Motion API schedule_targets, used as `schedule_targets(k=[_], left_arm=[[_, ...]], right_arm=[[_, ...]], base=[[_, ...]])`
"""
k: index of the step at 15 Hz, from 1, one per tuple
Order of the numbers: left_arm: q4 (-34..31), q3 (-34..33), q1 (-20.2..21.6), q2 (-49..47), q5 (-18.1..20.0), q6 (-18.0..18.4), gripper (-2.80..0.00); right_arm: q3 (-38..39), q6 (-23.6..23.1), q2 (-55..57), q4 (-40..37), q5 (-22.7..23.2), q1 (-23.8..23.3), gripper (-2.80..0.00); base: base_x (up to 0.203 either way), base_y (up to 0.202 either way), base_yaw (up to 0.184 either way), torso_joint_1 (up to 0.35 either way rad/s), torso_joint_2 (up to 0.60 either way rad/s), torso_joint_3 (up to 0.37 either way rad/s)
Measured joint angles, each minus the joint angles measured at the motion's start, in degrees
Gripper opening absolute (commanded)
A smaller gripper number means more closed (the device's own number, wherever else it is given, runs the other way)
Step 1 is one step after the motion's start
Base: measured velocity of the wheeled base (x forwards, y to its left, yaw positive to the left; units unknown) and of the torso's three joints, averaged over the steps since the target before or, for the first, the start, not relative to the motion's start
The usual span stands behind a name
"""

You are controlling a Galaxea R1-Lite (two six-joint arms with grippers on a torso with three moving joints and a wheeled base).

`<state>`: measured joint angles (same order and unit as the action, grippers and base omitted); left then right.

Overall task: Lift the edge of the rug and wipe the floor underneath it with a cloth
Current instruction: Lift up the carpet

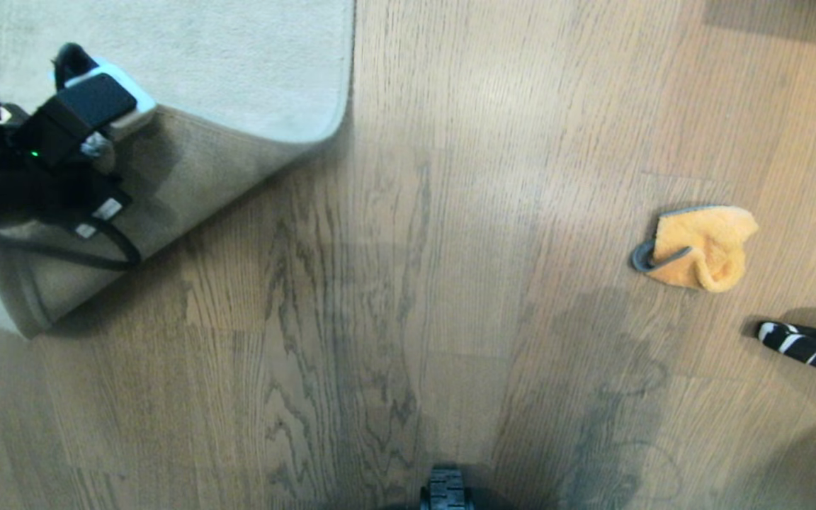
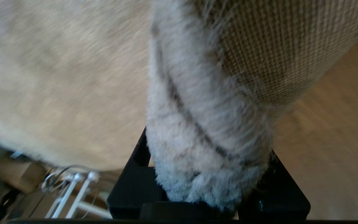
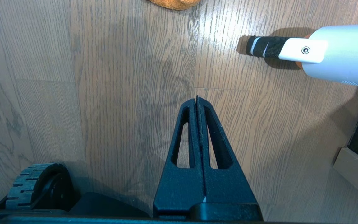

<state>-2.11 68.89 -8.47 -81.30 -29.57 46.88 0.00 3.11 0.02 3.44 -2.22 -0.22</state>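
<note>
A: Floor (image 1: 450,283), wooden planks. Left gripper (image 2: 208,199)?
B: Clamped on rug edge (image 1: 188,184), corner folded back, tan backing up.
A: Cloth (image 1: 698,248)?
B: On bare planks, well apart from the rug. Right gripper (image 3: 197,101) closed, empty.

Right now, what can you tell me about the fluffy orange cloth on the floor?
The small fluffy orange-yellow cloth with dark grey trim lies crumpled on the grey-brown wooden plank floor, off to the robot's right. It looks soft, like terry towel. One side is folded over on itself, and the grey trim curls out at its edge nearest the middle of the floor. Nothing holds it: it lies loose, apart from the black-and-white striped handle nearby. Only its edge peeks into the right wrist view.
</note>
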Motion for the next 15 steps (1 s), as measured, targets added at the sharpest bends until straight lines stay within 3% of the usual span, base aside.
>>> schedule_targets(k=[3, 7, 10, 12, 15], left_arm=[[-5.69, 3.37, 5.23, 4.11, -0.09, 1.88, -2.80], [-6.16, 7.69, 8.22, 6.60, -0.14, 1.87, -2.80], [-6.09, 8.64, 10.10, 7.95, 0.17, 0.08, -2.80], [-6.10, 8.41, 10.34, 8.38, 0.68, -3.04, -2.80], [-5.91, 8.29, 10.39, 8.64, 1.38, -3.75, -2.80]], right_arm=[[0.00, 0.02, 0.00, 0.02, -0.01, 0.00, -2.80], [0.00, 0.02, 0.00, -0.02, 0.02, 0.00, -2.80], [0.00, -0.02, 0.00, 0.00, -0.01, 0.00, -2.80], [0.00, 0.00, 0.00, 0.02, -0.01, 0.00, -2.80], [0.00, 0.00, 0.00, 0.02, -0.01, 0.00, -2.80]], base=[[0.000, 0.000, 0.000, 0.000, 0.00, 0.000], [0.000, 0.000, 0.000, 0.000, 0.00, 0.000], [0.000, 0.000, 0.000, 0.000, 0.00, 0.000], [0.000, 0.000, 0.000, 0.000, 0.00, 0.000], [0.000, 0.000, 0.000, 0.000, 0.00, 0.000]])
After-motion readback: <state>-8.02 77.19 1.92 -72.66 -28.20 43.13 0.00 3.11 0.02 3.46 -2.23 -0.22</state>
